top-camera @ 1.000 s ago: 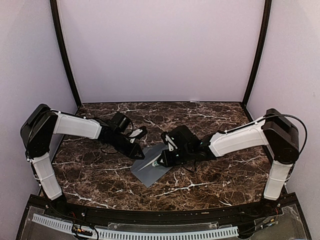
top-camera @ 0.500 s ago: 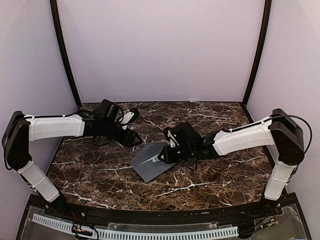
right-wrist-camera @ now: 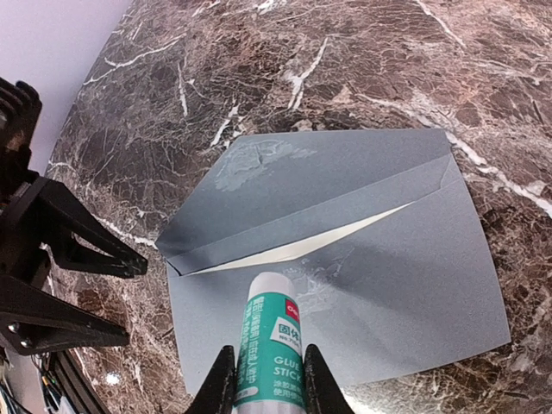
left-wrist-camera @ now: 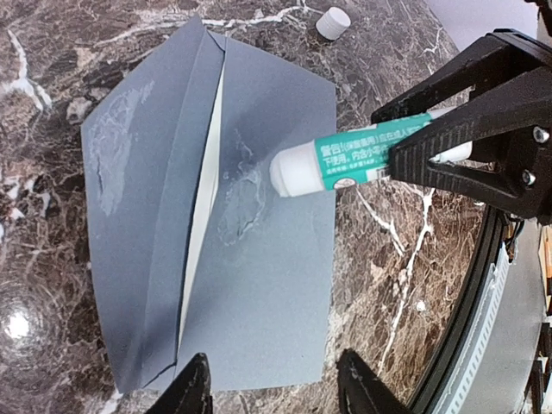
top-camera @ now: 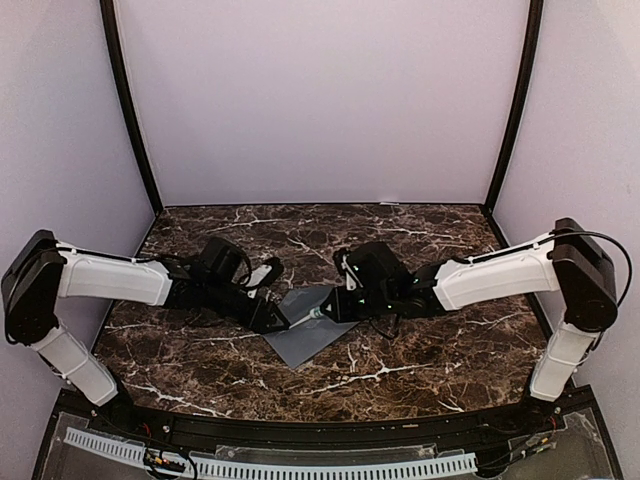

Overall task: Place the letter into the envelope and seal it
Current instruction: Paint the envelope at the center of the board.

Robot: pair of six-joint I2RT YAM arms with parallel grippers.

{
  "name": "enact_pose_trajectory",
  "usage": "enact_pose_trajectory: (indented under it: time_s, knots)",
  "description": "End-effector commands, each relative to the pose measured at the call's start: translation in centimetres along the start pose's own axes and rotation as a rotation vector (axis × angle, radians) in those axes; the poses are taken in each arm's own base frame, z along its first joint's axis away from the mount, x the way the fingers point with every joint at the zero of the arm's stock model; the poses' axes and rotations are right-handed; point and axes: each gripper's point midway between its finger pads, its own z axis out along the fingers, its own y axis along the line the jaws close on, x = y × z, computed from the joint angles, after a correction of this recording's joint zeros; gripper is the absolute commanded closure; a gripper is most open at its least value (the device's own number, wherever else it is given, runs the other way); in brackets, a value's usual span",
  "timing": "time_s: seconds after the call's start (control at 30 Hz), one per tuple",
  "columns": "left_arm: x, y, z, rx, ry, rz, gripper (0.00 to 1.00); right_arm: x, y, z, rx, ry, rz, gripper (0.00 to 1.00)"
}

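Lilac walls (top-camera: 320, 100) close in a dark marble worktop (top-camera: 420, 360) veined with white. One grey envelope (top-camera: 305, 340) lies flat near the middle of it, between the two arms, turned askew so that a corner points to the near edge. In the left wrist view its long axis runs straight away from the camera; in the right wrist view it lies crosswise. The flap is folded down along that long axis but does not sit flush. A narrow slit gapes under its edge, and one thin cream sliver of the letter (right-wrist-camera: 319, 244) shows there, inside the envelope and lying along the same axis. Two glossy smears (right-wrist-camera: 250, 159) mark the grey paper, one on the flap and one on the body just below the slit.

The right pincer (right-wrist-camera: 266, 369) is clamped on the one glue stick (right-wrist-camera: 272, 336), a teal-labelled tube whose white tip points at the envelope body beside the slit. Whether the tip touches the paper I cannot tell. The left pincer (left-wrist-camera: 276, 384) stands partly open with nothing in it, its fingers just over the envelope's near short edge. One small white cap (left-wrist-camera: 333, 22) sits on the worktop beyond the envelope's far end.
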Motion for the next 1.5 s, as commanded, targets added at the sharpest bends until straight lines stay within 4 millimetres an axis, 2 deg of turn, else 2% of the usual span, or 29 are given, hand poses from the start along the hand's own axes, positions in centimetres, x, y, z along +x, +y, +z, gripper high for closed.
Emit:
enact_pose_trajectory:
  time_s: [0.0, 0.1, 0.37, 0.7, 1.2, 1.47]
  knots:
    - [0.0, -0.5, 1.6, 0.025, -0.007, -0.007, 0.52, -0.8, -1.0, -0.1, 0.019, -0.043, 0.039, 1.00]
    - [1.1, 0.8, 2.7, -0.025, 0.032, -0.024, 0.56, -0.9, -1.6, 0.0, 0.025, -0.046, 0.056, 1.00]
    - [2.8, 2.2, 3.8, -0.133, 0.097, 0.006, 0.54, -1.7, -2.6, 0.2, 0.027, -0.062, 0.068, 1.00]
    - [3.5, 2.6, 4.4, -0.200, 0.131, 0.047, 0.54, -1.2, -3.1, 1.2, 0.018, -0.037, 0.074, 1.00]
    - [4.3, 3.0, 4.8, -0.239, 0.161, 0.062, 0.57, 0.9, -4.5, 2.5, 0.057, 0.020, 0.104, 1.00]
    - [4.6, 2.9, 5.0, -0.228, 0.173, 0.055, 0.57, 2.7, -3.0, 2.7, 0.003, 0.076, 0.107, 1.00]
